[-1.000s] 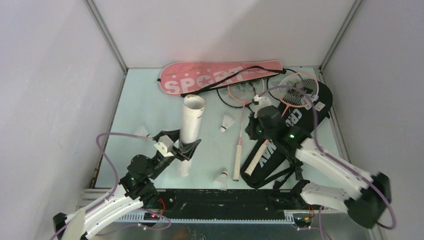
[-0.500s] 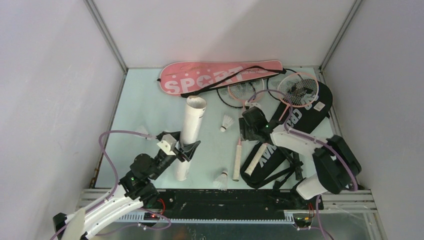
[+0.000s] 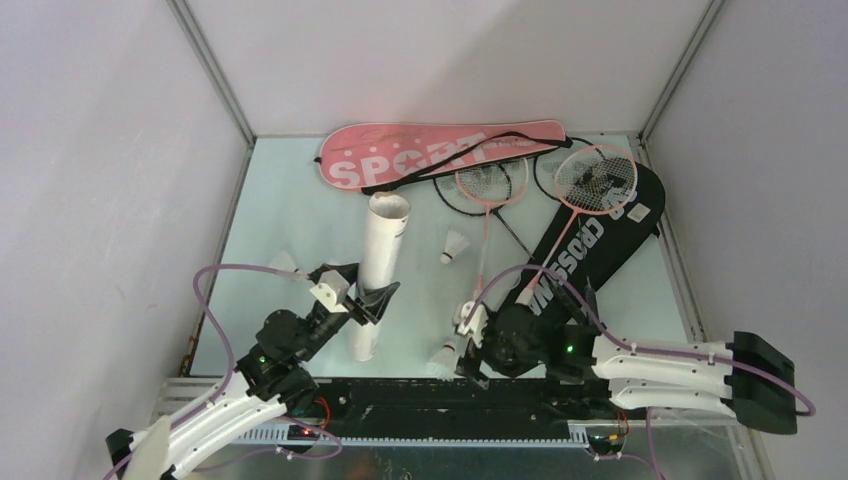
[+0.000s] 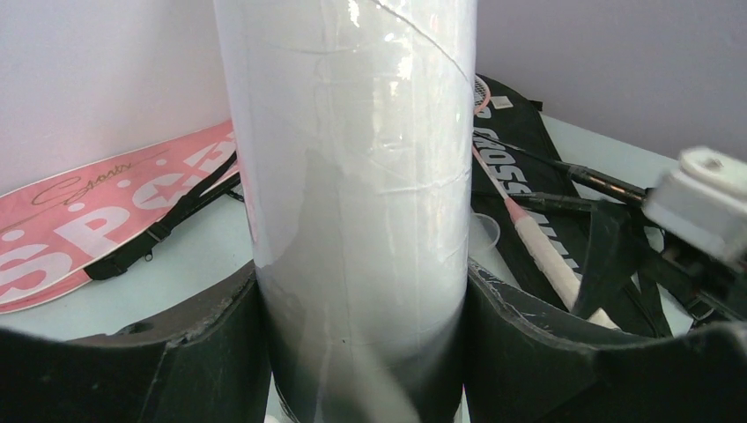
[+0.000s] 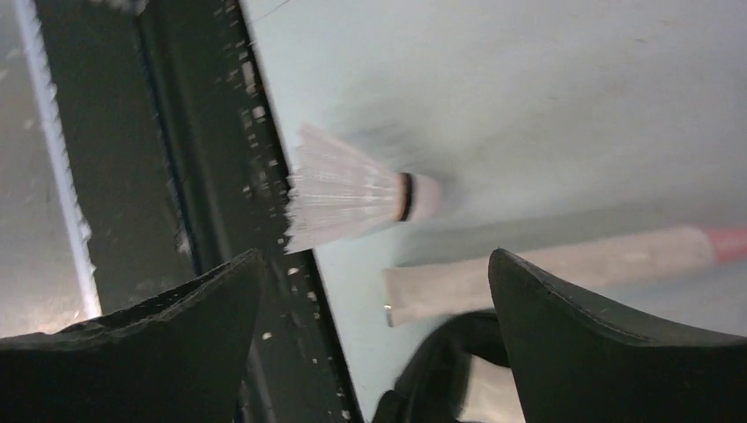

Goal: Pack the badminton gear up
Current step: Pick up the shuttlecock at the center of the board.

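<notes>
White left arm (image 3: 215,405) extends toward 1 o'clock, left gripper (image 3: 367,291) clamped on long translucent white tube (image 3: 385,225); right arm (image 3: 650,360) toward 9 o'clock, right gripper (image 3: 468,345) spread wide.

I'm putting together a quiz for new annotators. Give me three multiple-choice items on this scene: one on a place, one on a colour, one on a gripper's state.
1. Where does the pink SPORT bag lie?
A. along the far edge of the table
B. at the near edge by the arm bases
C. propped upright against the left wall

2. What colour is the CROSSWAY bag?
A. pink
B. black
C. white

3. What is the left gripper doing?
A. hanging open over bare table
B. clamped on the white tube
C. clamped on a racket handle

Answers:
1. A, it lies flat just below the back wall.
2. B, black cloth with white lettering.
3. B, the left wrist view shows the tube gripped on both sides.
</notes>
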Robot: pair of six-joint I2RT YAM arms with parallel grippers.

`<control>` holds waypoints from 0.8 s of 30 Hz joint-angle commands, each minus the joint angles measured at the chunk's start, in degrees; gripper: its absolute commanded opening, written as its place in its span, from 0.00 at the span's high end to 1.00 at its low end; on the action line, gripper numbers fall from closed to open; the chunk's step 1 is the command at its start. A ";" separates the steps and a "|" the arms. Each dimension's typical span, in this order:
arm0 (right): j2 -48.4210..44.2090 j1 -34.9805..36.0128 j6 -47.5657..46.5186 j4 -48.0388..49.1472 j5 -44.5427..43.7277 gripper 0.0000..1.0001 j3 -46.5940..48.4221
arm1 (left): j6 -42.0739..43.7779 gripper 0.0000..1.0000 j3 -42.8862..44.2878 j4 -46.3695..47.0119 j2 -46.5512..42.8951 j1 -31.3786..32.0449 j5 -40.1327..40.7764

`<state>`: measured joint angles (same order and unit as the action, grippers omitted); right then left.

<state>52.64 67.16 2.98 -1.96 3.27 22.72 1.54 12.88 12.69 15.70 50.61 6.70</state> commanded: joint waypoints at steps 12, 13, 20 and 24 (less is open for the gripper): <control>21.64 13.40 -8.62 13.49 -21.96 0.23 7.07 | 1.44 0.65 -0.04 2.36 -0.16 0.03 -4.57; 22.07 13.43 -8.79 13.96 -22.86 0.31 7.07 | 1.51 0.65 0.08 2.22 0.07 0.02 -4.74; 21.30 14.04 -8.04 13.62 -24.24 0.88 7.07 | 2.25 0.66 0.56 1.42 1.25 0.04 -6.26; 13.37 14.74 -4.21 8.18 -26.24 0.96 8.32 | 3.44 0.67 0.36 1.10 1.62 0.02 -8.25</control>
<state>73.87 80.88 -4.56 8.27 -19.81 27.66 2.63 12.86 11.66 17.06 50.61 1.28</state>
